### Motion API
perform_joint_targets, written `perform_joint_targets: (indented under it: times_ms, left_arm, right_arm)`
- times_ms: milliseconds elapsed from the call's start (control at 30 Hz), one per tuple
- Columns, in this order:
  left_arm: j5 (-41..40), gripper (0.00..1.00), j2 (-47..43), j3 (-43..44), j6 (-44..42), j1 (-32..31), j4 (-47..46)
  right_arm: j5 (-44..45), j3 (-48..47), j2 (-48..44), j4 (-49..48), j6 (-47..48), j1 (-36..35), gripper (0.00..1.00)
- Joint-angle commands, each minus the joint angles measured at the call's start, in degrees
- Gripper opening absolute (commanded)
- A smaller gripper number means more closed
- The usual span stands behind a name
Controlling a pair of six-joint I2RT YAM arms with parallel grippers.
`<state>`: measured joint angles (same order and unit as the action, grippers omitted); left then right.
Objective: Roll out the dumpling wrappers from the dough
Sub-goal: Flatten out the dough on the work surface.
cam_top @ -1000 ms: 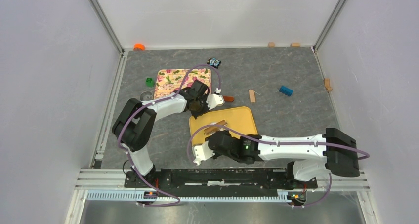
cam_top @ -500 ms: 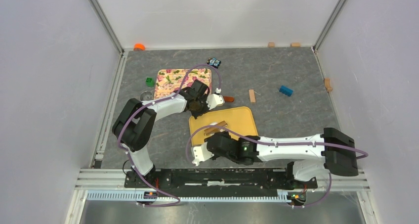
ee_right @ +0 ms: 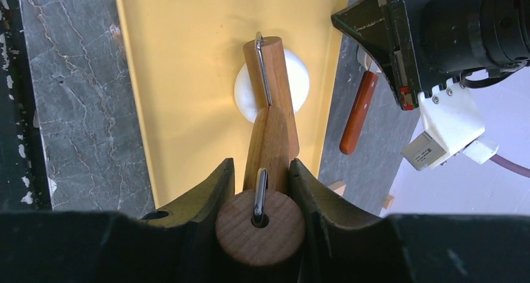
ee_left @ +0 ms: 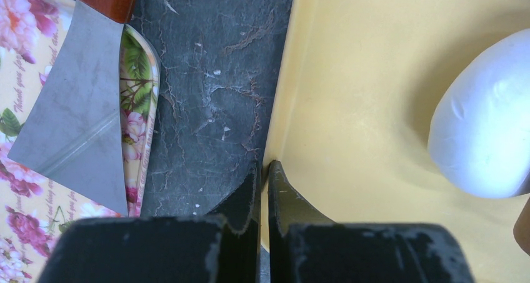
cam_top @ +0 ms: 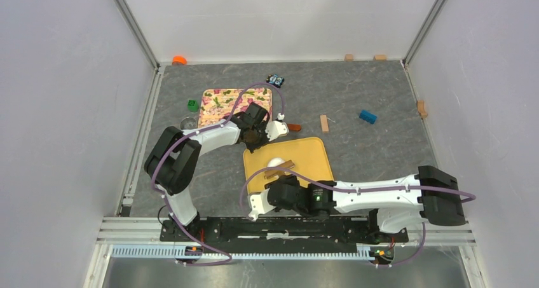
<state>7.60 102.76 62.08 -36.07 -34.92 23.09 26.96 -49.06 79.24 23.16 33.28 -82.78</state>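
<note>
The dough (cam_top: pixel 276 162) is a smooth white roundish lump on the yellow board (cam_top: pixel 311 149). It also shows in the left wrist view (ee_left: pixel 484 124) and the right wrist view (ee_right: pixel 301 86). No thin flat wrapper is in view. My right gripper (ee_right: pixel 258 170) is shut on the handle of a wooden roller (ee_right: pixel 270 133), whose far end lies on the dough. In the top view the roller (cam_top: pixel 280 168) lies just in front of the dough. My left gripper (ee_left: pixel 263 170) is shut on the board's far left edge (ee_left: pixel 278 139).
A floral tray (cam_top: pixel 219 102) lies behind the board with a steel scraper (ee_left: pixel 81 114) on it, its brown handle (ee_right: pixel 356 117) by the board's edge. A clear cup (cam_top: pixel 188 122), green block (cam_top: pixel 192 103), blue block (cam_top: pixel 367 116) and wood pieces (cam_top: pixel 324 123) lie around.
My right arm has drawn back toward the near edge, pulling the roller with it. The dough now shows behind the roller. The left arm has not moved.
</note>
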Motion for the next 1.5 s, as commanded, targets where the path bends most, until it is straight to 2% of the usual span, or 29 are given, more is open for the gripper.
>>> perform_joint_targets:
  times_ms: [0, 133, 233, 500, 633, 833, 933, 1200, 1300, 1467]
  left_arm:
    - [-2.2, 0.02, 6.27, -3.24, -1.43, -0.21, 0.89]
    - [-2.51, 0.02, 6.44, -3.03, -1.36, -0.26, 0.9]
    - [-2.55, 0.02, 6.49, -3.02, -1.24, -0.26, 0.9]
    - [-2.58, 0.02, 6.49, -3.02, -1.35, -0.35, 0.89]
    - [-2.56, 0.02, 6.53, -3.08, -1.35, -0.41, 0.9]
    - [-2.93, 0.02, 6.58, -3.11, -1.63, -0.68, 0.9]
    - [-3.08, 0.02, 6.53, -3.2, -1.67, -0.84, 0.9]
    - [-3.2, 0.02, 6.65, -3.2, -1.7, -0.95, 0.88]
    - [-3.18, 0.02, 6.53, -3.2, -1.71, -0.94, 0.85]
    - [-3.27, 0.02, 6.58, -3.29, -1.85, -1.03, 0.9]
  right_arm:
    - [-7.2, 2.79, 2.61, 6.32, -0.72, 1.22, 0.0]
    - [-7.65, 0.13, 6.11, 4.74, 3.48, 3.23, 0.0]
    - [-7.81, -1.7, 7.21, 7.03, 2.4, 3.07, 0.0]
    - [-7.45, 2.53, 0.72, 9.38, -3.45, -0.22, 0.0]
    - [-7.07, 2.12, 0.91, 5.87, 1.6, 1.47, 0.0]
    - [-8.93, -1.92, 7.23, 2.91, 6.97, 6.11, 0.0]
    - [-10.04, -1.65, 7.25, 4.51, 4.31, 5.62, 0.0]
    - [-7.86, 3.72, 0.22, 9.94, -5.02, -0.58, 0.0]
    - [-5.74, 3.54, 0.33, 5.72, -0.57, 0.51, 0.0]
    - [-5.59, -1.5, 6.88, 3.16, 5.56, 4.27, 0.0]
